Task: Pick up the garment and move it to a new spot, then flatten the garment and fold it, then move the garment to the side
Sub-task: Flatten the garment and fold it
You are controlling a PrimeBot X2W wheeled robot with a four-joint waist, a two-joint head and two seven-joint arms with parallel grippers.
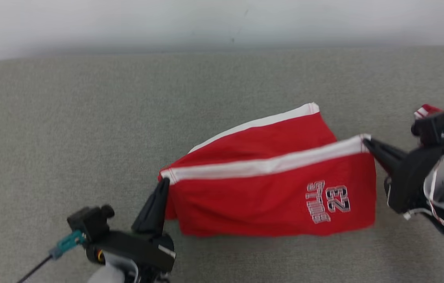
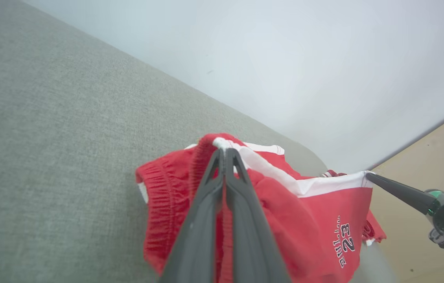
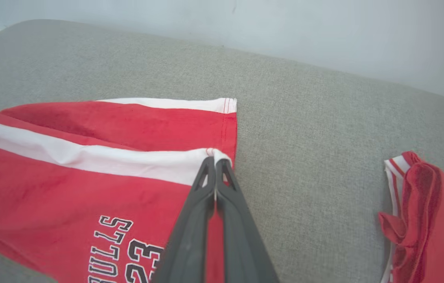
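your shorts (image 1: pixel 269 196) sit right of centre on the grey pad (image 1: pixel 88 118), partly lifted. the left gripper (image 1: pixel 163 182) has its fingers pressed together on the waistband (image 2: pixel 159 196) corner at the left end. the right gripper (image 1: pixel 366 142) pinches the hem corner at the right end, just where the white stripe (image 1: pixel 265 165) finishes. you hold both ends of one side seam, so the stripe runs taut between the two grippers and the printed side hangs down on the near side like a curtain. the other leg (image 1: pixel 269 129) lies slack on the pad on the far side. this grip looks chosen to let you fold the held leg over onto the other in one sweep. i judge you're in the folding step, with the fold not yet done. a second red garment (image 3: pixel 434 220) lies on the pad to the right, near your right arm; mind you don't drag over it.
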